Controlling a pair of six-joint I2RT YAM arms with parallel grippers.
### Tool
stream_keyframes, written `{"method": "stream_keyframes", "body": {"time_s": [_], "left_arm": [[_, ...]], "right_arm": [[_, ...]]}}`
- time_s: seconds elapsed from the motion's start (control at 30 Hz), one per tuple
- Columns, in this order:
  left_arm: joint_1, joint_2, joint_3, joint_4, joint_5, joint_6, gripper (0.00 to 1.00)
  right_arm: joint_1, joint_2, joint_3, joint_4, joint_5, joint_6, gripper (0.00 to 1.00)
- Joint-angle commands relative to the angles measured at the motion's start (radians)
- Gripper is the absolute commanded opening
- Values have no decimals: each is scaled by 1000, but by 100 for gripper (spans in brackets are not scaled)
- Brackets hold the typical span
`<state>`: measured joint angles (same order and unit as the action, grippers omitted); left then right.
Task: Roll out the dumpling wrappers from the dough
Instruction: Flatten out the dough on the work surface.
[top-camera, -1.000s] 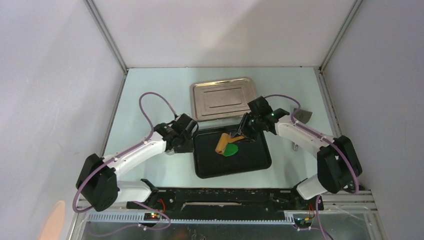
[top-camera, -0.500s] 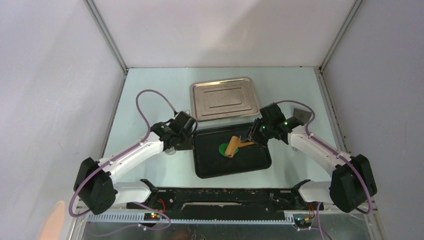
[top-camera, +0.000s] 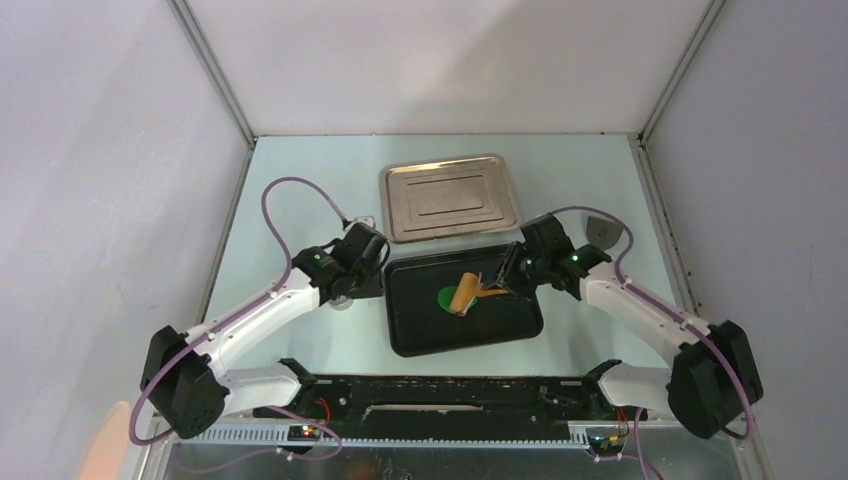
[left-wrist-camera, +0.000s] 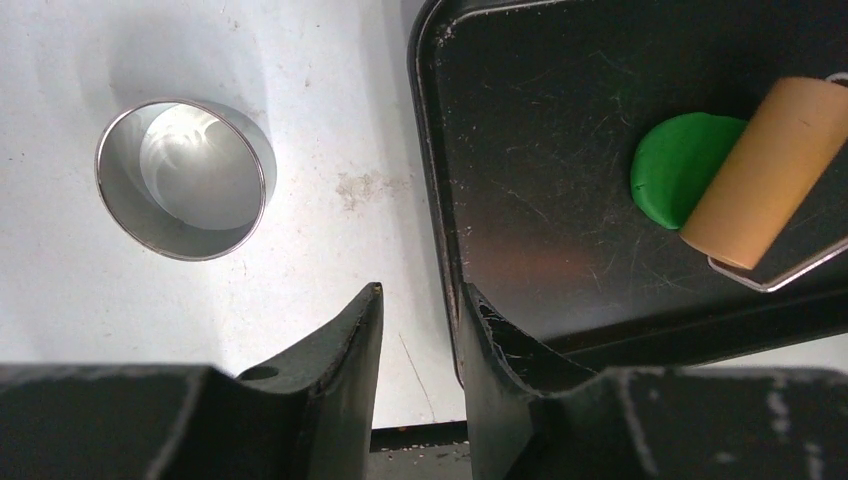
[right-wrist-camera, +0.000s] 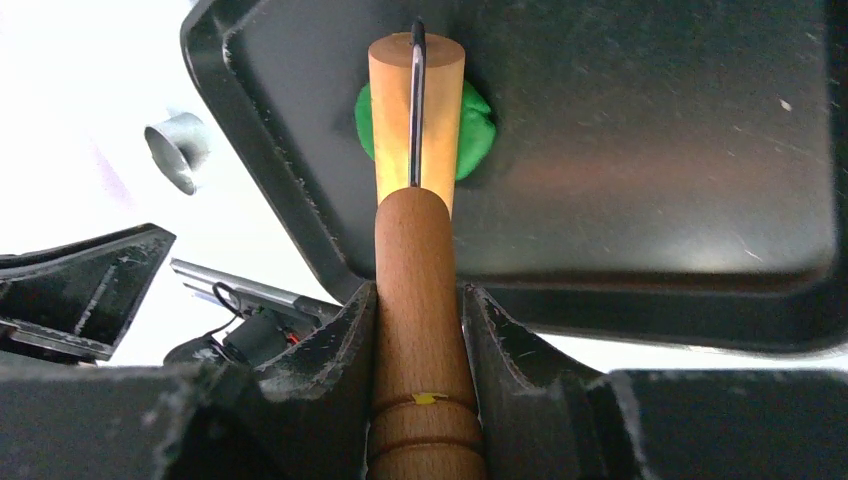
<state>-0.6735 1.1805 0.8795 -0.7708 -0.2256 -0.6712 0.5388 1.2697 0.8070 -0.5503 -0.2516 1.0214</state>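
Right gripper (right-wrist-camera: 418, 300) clamps roller (right-wrist-camera: 393, 100), head on dough (left-wrist-camera: 680, 175) left of tray (left-wrist-camera: 520, 150) centre; left gripper (left-wrist-camera: 420, 295) hovers empty above tray's left rim, not holding it: tray may slide, or dough stick to roller.

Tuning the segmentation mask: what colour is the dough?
Bright green dough, partly under the tan roller; clearest in the left wrist view.

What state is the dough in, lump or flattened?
Flattened: the dough is a low green disc on the black tray, with the wooden roller lying across it.
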Motion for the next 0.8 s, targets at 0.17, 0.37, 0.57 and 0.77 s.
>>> {"method": "stream_keyframes", "body": {"time_s": [0.17, 0.37, 0.57, 0.77], "left_arm": [[5, -58, 23, 21, -35, 6, 37], [5, -65, 22, 15, -33, 6, 37], [6, -49, 27, 24, -30, 11, 37], [5, -55, 18, 39, -25, 3, 37]], "right_arm": [[12, 97, -62, -287, 169, -11, 0], [87, 199, -19, -232, 184, 16, 0], [62, 25, -86, -359, 238, -1, 0], [30, -43, -83, -402, 252, -37, 0]]}}
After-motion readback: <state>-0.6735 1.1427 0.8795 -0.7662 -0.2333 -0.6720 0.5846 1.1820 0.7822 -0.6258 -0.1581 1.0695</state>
